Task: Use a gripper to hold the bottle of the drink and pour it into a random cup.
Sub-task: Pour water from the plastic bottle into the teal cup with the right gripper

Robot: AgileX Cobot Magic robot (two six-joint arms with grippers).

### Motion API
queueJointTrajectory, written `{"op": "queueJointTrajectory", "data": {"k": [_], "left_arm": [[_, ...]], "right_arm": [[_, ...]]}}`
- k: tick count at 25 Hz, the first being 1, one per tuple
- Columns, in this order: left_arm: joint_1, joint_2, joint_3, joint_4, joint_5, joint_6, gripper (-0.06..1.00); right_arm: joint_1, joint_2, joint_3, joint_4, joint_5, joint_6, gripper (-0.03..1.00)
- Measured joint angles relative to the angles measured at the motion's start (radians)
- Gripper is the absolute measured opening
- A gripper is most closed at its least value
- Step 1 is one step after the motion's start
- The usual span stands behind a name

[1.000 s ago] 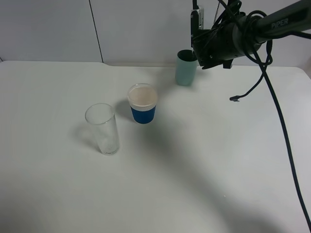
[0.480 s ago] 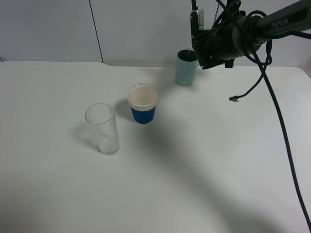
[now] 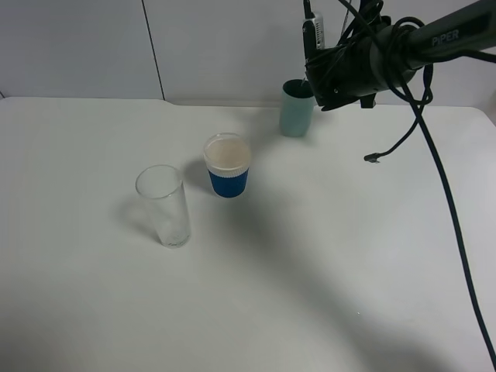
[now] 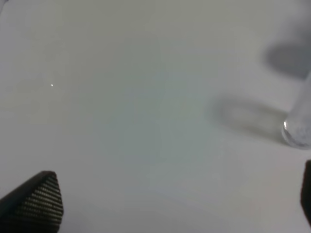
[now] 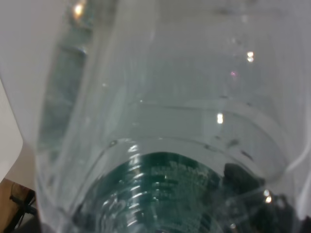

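"Which step are you on?"

"The pour itself, I judge. My right gripper [image 3: 327,75] is clamped on the water bottle [image 5: 160,145], raised over the teal cup [image 3: 295,112] at the table's one o'clock."

"Arm pose?"

"Reaching in from three o'clock, forearm near level. Next I'd tip further, mouth over the rim."

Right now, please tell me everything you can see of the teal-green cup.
The teal-green cup is a plain, matte, opaque cylinder without a handle. It stands upright on the white table near the far edge, apart from the blue-sleeved paper cup. The right arm covers part of its rim. Its inside looks dark; contents cannot be told. Only the table is seen touching it.
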Motion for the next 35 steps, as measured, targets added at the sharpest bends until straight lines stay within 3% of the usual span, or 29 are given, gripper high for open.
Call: {"op": "queueJointTrajectory", "data": {"k": [16,25,35], "left_arm": [[0.0,0.0,0.0,0.013,0.0,-0.001,0.99],[0.0,0.0,0.0,0.013,0.0,0.0,0.99],[0.0,0.0,0.0,0.014,0.0,-0.001,0.99]], "right_arm": [[0.0,0.0,0.0,0.0,0.008,-0.008,0.53],[0.0,0.0,0.0,0.0,0.011,-0.12,0.53],[0.0,0.0,0.0,0.0,0.013,-0.153,0.53]]}}
